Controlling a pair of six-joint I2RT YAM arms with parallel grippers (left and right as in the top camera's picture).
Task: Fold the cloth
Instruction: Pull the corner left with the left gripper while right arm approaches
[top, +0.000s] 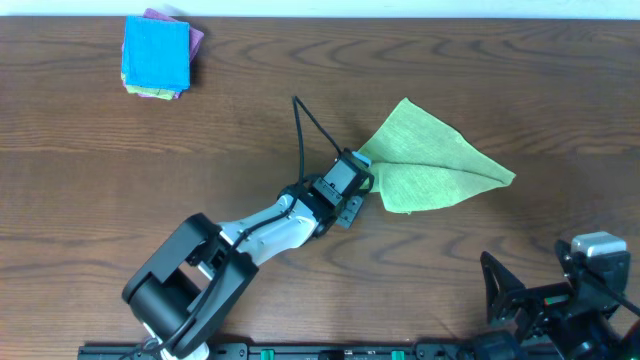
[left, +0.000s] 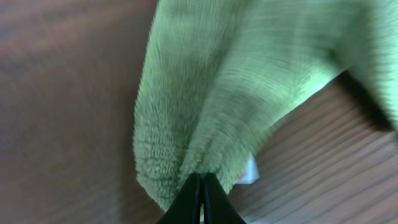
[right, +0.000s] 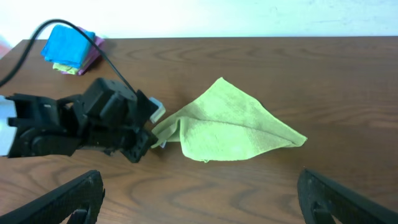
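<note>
A light green cloth (top: 430, 160) lies partly folded on the wooden table, right of centre. It also shows in the right wrist view (right: 230, 127) and covers part of the left wrist view (left: 236, 81). My left gripper (top: 368, 180) is shut on the cloth's left corner (left: 200, 180), holding it a little off the table. A small white tag (left: 250, 169) shows beside the pinched corner. My right gripper (right: 199, 196) is open and empty, near the table's front right edge (top: 560, 300), well short of the cloth.
A stack of folded cloths, blue on top (top: 157, 55), sits at the far left corner; it also shows in the right wrist view (right: 69, 51). A black cable (top: 305, 135) arcs from the left arm.
</note>
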